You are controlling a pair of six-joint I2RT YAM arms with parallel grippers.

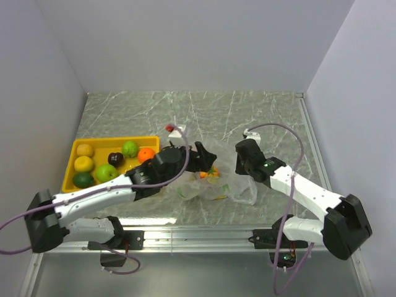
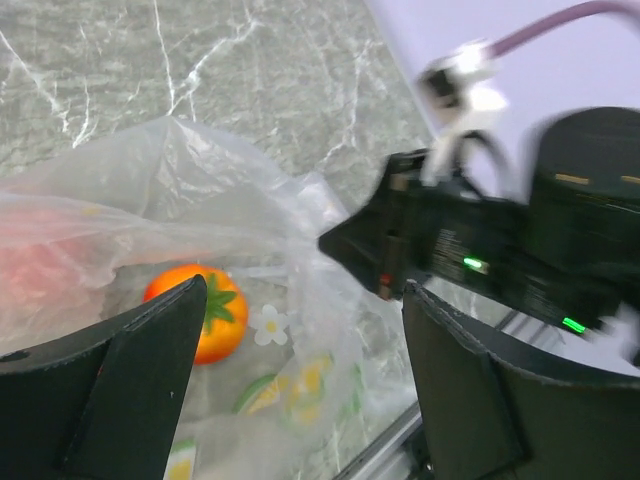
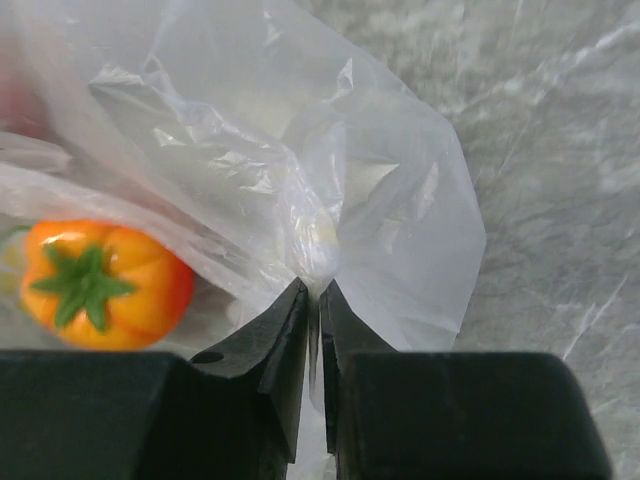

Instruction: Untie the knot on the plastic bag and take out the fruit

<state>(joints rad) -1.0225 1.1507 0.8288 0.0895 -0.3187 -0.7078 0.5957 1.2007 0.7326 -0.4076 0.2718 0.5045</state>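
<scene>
"What's the right gripper (image 3: 313, 292) up to?"

"Its jaws are nearly together, only a sliver apart, nipping a fold of the plastic bag (image 3: 390, 200) at the tips."

"And the left gripper (image 2: 300, 295)?"

"Spread wide over the bag, holding nothing. An orange fruit (image 2: 205, 310) sits inside, under the film, beside one finger."

"Where's the bag?"

"On the table (image 1: 247, 111), between both grippers, just right of the yellow tray (image 1: 111, 141)."

White arm links (image 1: 93, 197), black joints (image 1: 346, 226); purple cables (image 2: 555, 24); green lights (image 2: 472, 264).
</scene>
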